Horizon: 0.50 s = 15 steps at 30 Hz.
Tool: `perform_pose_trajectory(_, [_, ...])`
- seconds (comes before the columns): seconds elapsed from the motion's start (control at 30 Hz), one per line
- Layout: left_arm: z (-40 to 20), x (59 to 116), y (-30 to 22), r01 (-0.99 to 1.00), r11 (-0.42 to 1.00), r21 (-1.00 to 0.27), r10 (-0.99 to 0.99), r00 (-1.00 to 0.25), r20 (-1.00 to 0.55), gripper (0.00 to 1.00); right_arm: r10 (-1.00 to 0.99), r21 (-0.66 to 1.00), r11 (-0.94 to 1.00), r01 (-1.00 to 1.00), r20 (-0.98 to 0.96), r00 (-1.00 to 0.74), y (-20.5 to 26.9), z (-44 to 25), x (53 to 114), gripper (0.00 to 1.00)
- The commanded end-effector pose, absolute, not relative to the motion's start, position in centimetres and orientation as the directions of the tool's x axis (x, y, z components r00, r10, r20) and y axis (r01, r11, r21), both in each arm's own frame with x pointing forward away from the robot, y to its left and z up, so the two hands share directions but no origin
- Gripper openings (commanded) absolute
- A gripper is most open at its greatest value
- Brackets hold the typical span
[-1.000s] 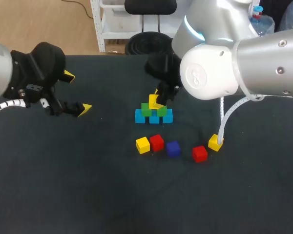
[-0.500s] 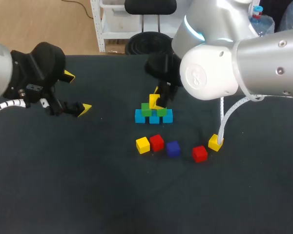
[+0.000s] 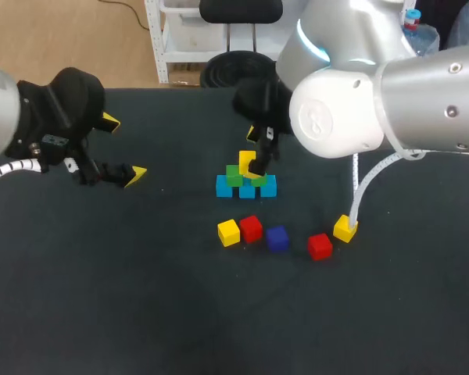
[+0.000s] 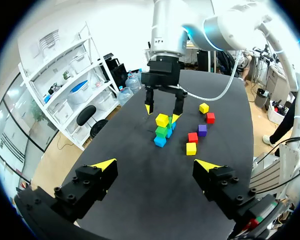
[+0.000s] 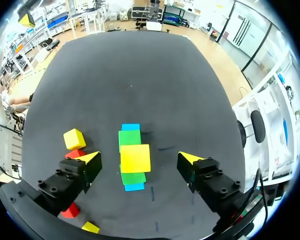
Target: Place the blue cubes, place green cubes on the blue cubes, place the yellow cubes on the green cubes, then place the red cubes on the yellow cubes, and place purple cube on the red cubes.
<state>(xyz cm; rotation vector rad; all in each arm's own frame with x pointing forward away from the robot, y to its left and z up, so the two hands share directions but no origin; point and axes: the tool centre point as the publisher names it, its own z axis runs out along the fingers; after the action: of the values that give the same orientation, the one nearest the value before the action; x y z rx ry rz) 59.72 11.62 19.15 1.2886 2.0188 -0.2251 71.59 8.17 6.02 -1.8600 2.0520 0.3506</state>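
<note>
The blue cubes (image 3: 246, 188) and green cubes (image 3: 234, 176) are stacked mid-desk (image 3: 141, 297) with one yellow cube (image 3: 246, 162) set on top, flanked but not touched by the spread right claw (image 5: 139, 159), while two loose yellow cubes (image 3: 228, 232), two red cubes (image 3: 251, 228) and the purple cube (image 3: 277, 238) are yet to be stacked, and the left claw (image 3: 123, 147) is held spread well aside.

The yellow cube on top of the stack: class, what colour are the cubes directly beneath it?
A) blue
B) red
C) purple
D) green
D: the yellow cube sits on the green cubes, which in turn rest on the blue cubes.
</note>
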Motion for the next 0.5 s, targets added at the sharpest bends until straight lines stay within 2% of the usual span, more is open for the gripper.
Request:
perform_pose_trajectory(0.03, [19.1,59.8,11.7,0.847,0.483,0.222,0.719,-0.238,-0.653,1.00,-0.894,-0.056,0.116,-0.992,-0.442,-0.080,6.9,7.6,70.9,1.00])
perform_pose_trajectory(0.5, [19.1,59.8,11.7,0.847,0.483,0.222,0.719,-0.238,-0.653,1.00,-0.852,-0.082,0.279,-0.957,-0.481,-0.207,-1.4,10.5,68.5,1.00])
